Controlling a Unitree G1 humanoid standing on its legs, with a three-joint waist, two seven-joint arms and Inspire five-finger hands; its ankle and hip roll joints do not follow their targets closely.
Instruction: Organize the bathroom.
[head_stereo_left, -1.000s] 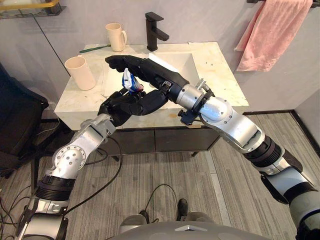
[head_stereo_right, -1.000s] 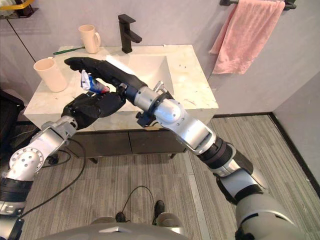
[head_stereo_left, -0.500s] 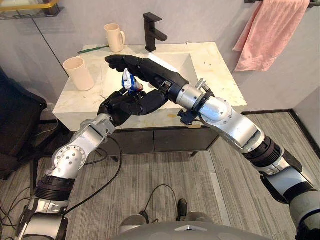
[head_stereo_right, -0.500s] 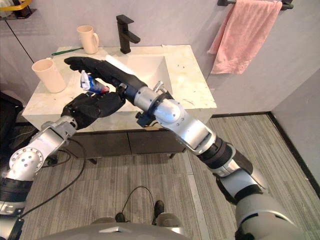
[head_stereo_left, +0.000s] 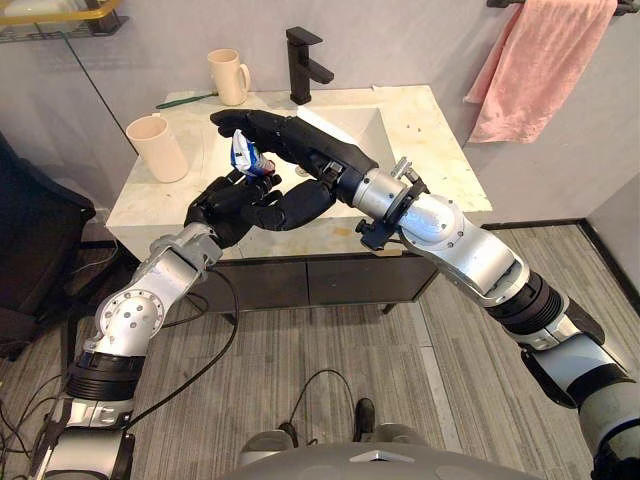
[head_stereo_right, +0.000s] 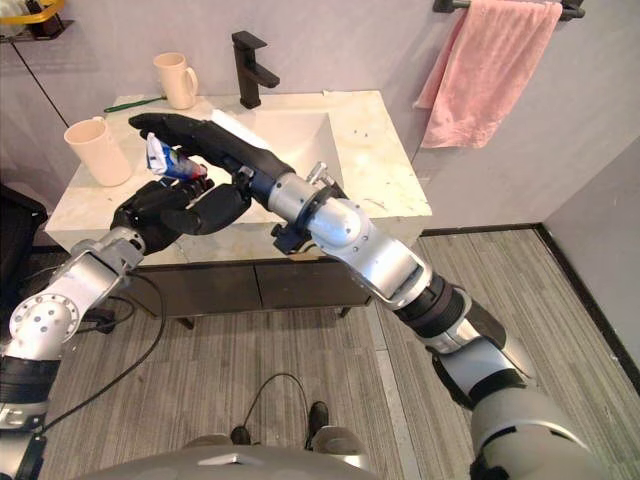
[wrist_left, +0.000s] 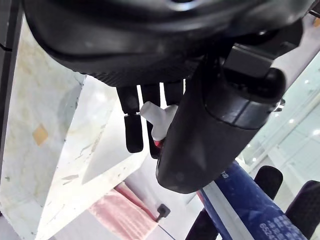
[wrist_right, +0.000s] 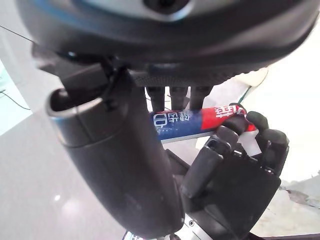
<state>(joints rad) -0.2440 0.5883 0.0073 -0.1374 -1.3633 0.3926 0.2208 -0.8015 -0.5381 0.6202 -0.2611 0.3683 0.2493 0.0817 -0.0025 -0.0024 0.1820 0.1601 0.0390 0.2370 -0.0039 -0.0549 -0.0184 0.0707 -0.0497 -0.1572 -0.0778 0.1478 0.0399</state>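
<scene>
The left hand (head_stereo_left: 235, 203) has shifted a little toward the robot's left since a moment ago, and the toothpaste tube (head_stereo_left: 244, 157) has gone with it, now standing slightly higher and further left over the marble bench (head_stereo_left: 150, 200). That hand's fingers (wrist_right: 227, 137) are curled round the lower end of the tube, clenched on it, so the tube is held up in the air above the bench's left half, in front of the sink basin (head_stereo_left: 350, 125). The right hand (head_stereo_left: 285, 140) lies stretched out just above and behind the tube, its fingers (head_stereo_left: 235, 122) straight and loose; they appear to reach the tube's upper end, though I cannot tell whether they really touch it. On the left of the bench stands a cream cup (head_stereo_left: 158, 147); further back are a green toothbrush (head_stereo_left: 186, 98) and a mug (head_stereo_left: 229, 75). The black tap (head_stereo_left: 303, 64) rises behind the basin, and a pink towel (head_stereo_left: 538, 68) hangs on the wall to the right.
</scene>
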